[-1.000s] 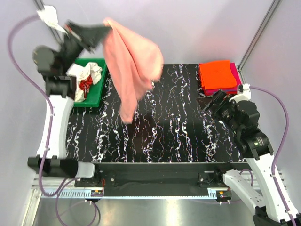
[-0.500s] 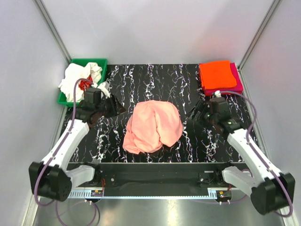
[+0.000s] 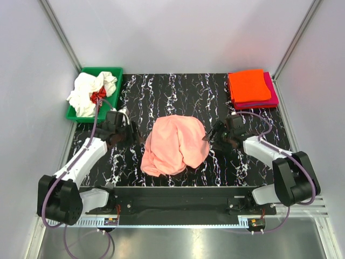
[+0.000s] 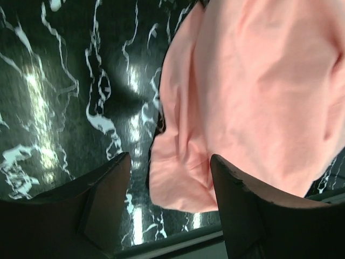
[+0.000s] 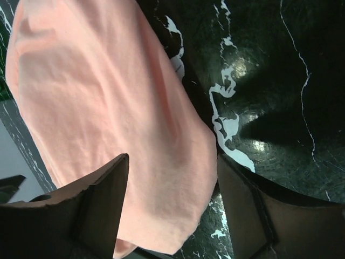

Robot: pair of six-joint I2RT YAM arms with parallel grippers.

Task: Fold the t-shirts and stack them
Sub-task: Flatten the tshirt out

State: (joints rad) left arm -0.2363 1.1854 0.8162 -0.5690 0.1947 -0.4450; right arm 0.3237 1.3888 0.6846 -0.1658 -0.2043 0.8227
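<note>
A salmon-pink t-shirt (image 3: 175,144) lies crumpled in a heap at the middle of the black marbled table (image 3: 161,91). My left gripper (image 3: 137,135) sits low at its left edge, open. In the left wrist view a corner of the pink shirt (image 4: 253,91) lies between the spread fingers (image 4: 102,189) of the left gripper (image 4: 170,156), ungripped. My right gripper (image 3: 207,136) is at the shirt's right edge, open. The right wrist view shows the pink cloth (image 5: 108,108) lying between the jaws of the right gripper (image 5: 172,156). A folded orange t-shirt (image 3: 248,85) rests on a folded magenta t-shirt (image 3: 269,96) at the back right.
A green bin (image 3: 110,75) stands at the back left corner, holding a crumpled white t-shirt (image 3: 83,91) and a bit of red t-shirt (image 3: 98,96). Grey walls close in the table on three sides.
The left gripper held the pink shirt high at the back left; the shirt now lies on the table and that gripper has opened. Both grippers have moved in to the shirt's edges.
</note>
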